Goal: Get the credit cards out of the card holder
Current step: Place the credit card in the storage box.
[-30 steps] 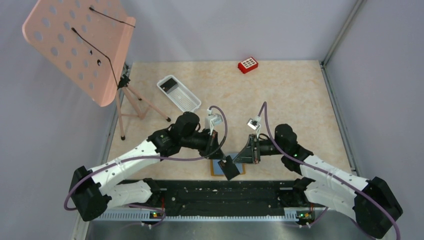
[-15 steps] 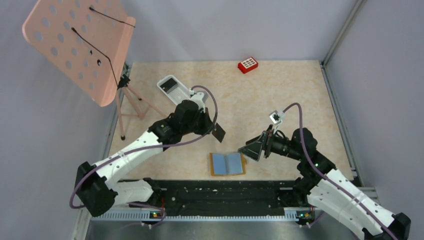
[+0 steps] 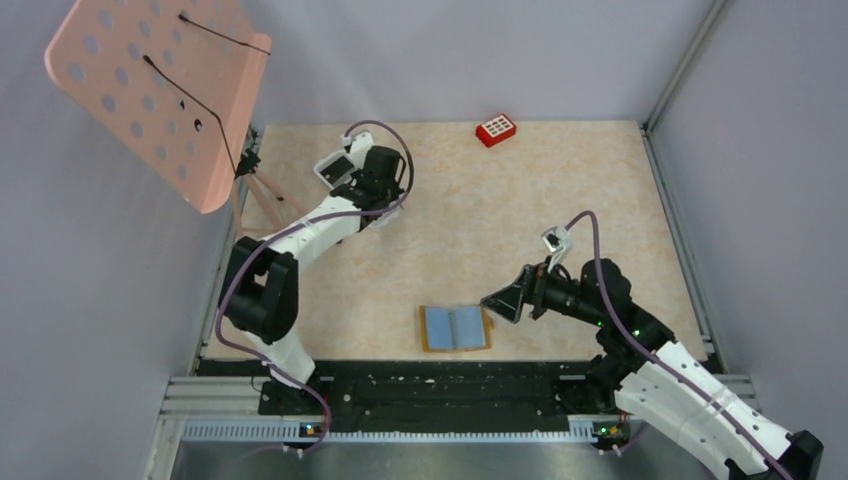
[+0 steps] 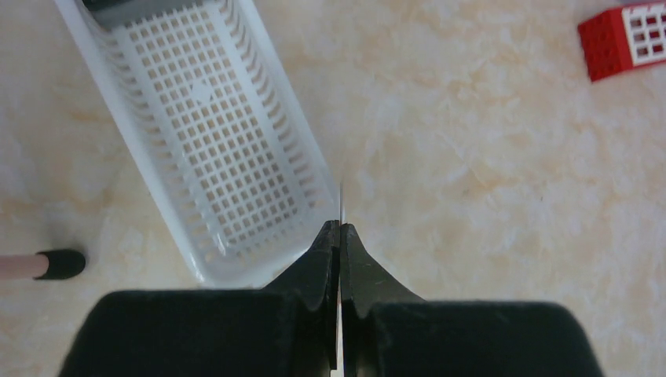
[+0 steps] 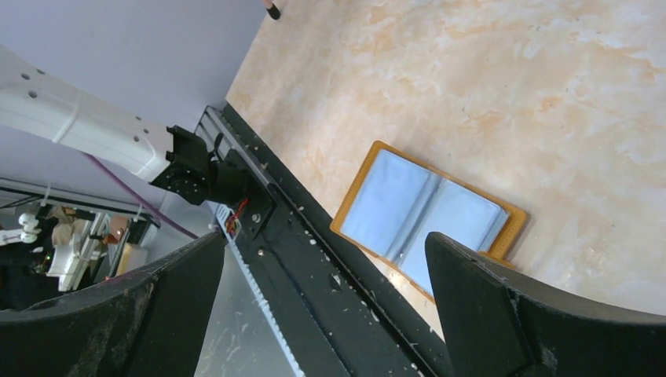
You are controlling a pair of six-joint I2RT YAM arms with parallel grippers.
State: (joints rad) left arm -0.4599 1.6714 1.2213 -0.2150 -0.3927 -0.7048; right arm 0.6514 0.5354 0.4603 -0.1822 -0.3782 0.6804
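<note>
Since half a second ago the left arm has swung from mid-table out to the white mesh tray [image 4: 212, 149] at the far left. The left gripper [image 4: 340, 228] is clamped on a credit card [image 4: 341, 200], seen edge-on as a thin line poking past the fingertips, just beside the tray's rim. Another dark card [image 4: 126, 4] lies at the tray's far end. The card holder [image 3: 455, 327] has not moved: it lies open flat, blue pages up, by the table's near edge, well apart from the left gripper. The right gripper [image 3: 498, 301], pinched together at the holder a second ago, now hovers just right of it with jaws spread wide, holding nothing
</note>
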